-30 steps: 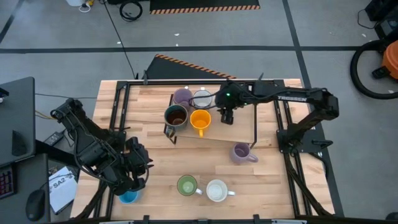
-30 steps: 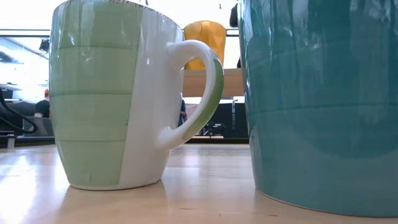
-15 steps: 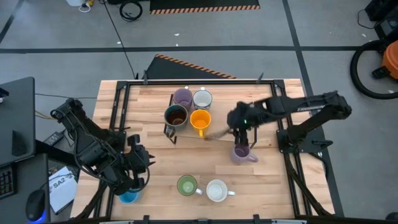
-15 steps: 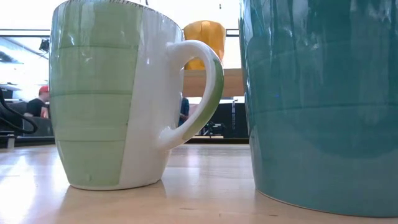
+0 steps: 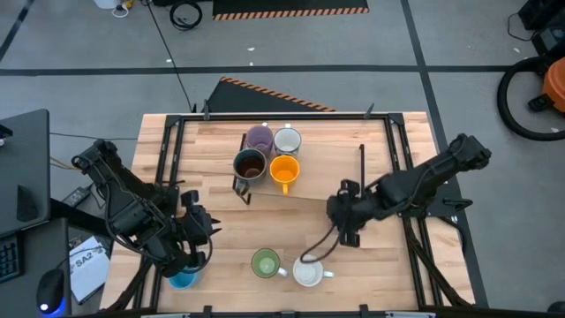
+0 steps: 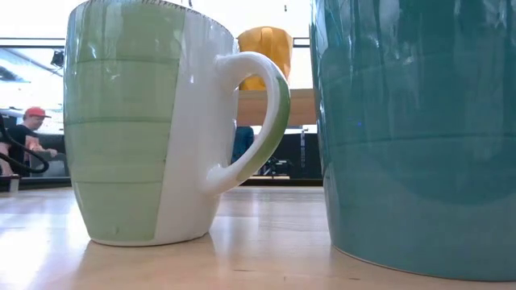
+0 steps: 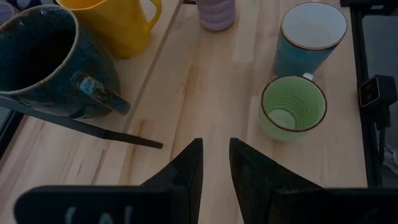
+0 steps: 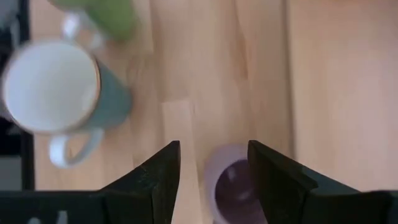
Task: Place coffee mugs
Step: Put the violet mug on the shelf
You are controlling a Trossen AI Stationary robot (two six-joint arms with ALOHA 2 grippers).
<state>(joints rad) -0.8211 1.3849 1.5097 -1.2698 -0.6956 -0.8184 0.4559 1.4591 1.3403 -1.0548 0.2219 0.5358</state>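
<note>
My right gripper (image 8: 214, 163) (image 5: 344, 218) is open and points down over the loose lavender mug (image 8: 233, 185), whose rim shows between its fingers; whether they touch it, I cannot tell. That mug is hidden under the gripper in the high view. A lavender (image 5: 259, 137), a white (image 5: 287, 140), a dark brown (image 5: 250, 164) and an orange mug (image 5: 284, 170) stand together on the raised shelf. The green mug (image 5: 265, 263) and the teal-walled white mug (image 5: 307, 271) stand near the front edge. My left gripper (image 7: 216, 149) (image 5: 192, 231) waits at the left, slightly open, above the blue mug (image 5: 183, 279).
The shelf's black frame (image 5: 240, 187) and an upright black rod (image 5: 362, 172) stand mid-table. A cable (image 5: 316, 247) from my right arm hangs close to the teal-walled mug. Bare wood (image 5: 221, 221) lies between shelf and front mugs. A person (image 6: 28, 133) sits in the room behind.
My right gripper has swung from beside the white mug on the shelf toward the table's near edge and now stands over the loose lavender mug, covering it in the high view. None of the mugs has moved. The person in the background has shifted.
</note>
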